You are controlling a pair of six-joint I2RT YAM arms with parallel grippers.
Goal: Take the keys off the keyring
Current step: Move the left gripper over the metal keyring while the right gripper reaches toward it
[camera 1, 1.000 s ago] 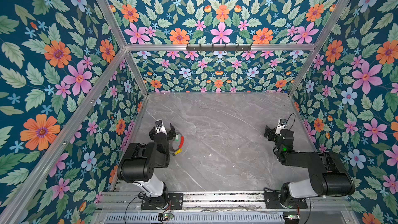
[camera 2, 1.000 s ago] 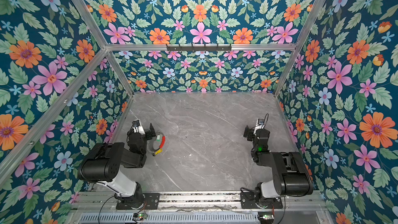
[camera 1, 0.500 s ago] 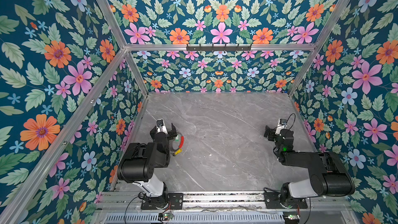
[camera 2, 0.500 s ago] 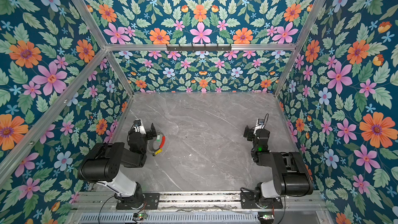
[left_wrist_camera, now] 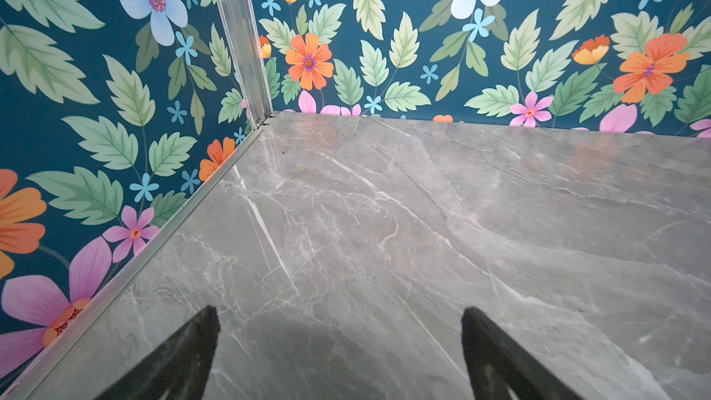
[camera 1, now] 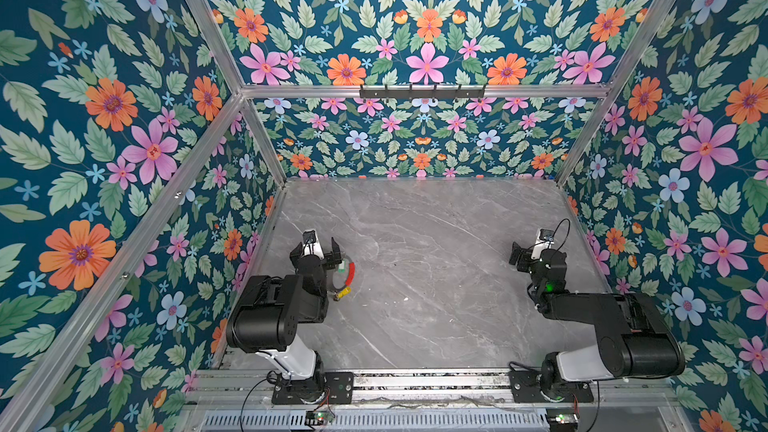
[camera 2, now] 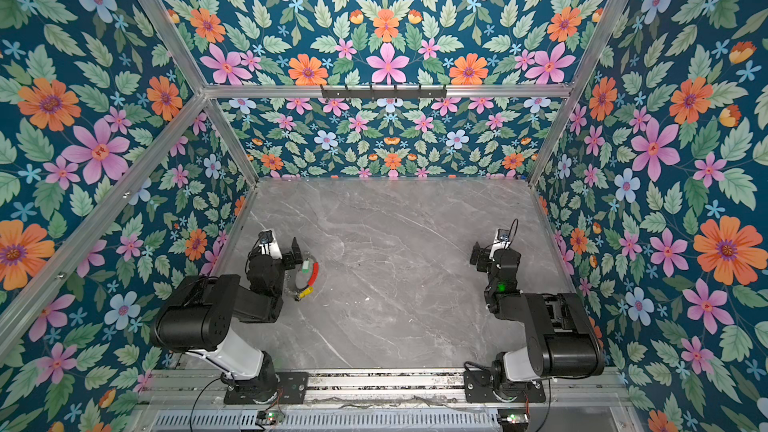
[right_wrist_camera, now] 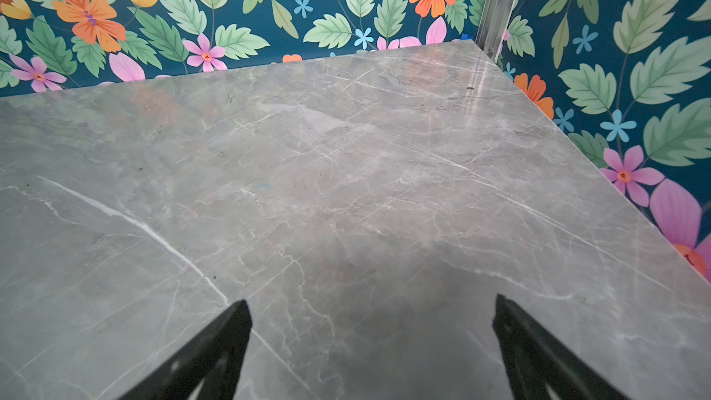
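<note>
The keyring (camera 1: 351,274) lies flat on the table (camera 1: 436,284) by its left edge, just beside the left gripper (left_wrist_camera: 340,315) and partly hidden by the left arm (camera 1: 286,305). In both top views its oval runs near to far, with the red sleeve (camera 2: 314,274) on the side toward the table's middle. The yellow tag (camera 1: 343,293) sits at the near end, its long axis slanted across the table. The green tag (camera 1: 341,266) sits at the far end, its heading unclear. Left gripper: fingers spread wide, empty. Right gripper (right_wrist_camera: 371,303): the same, well apart at the right.
</note>
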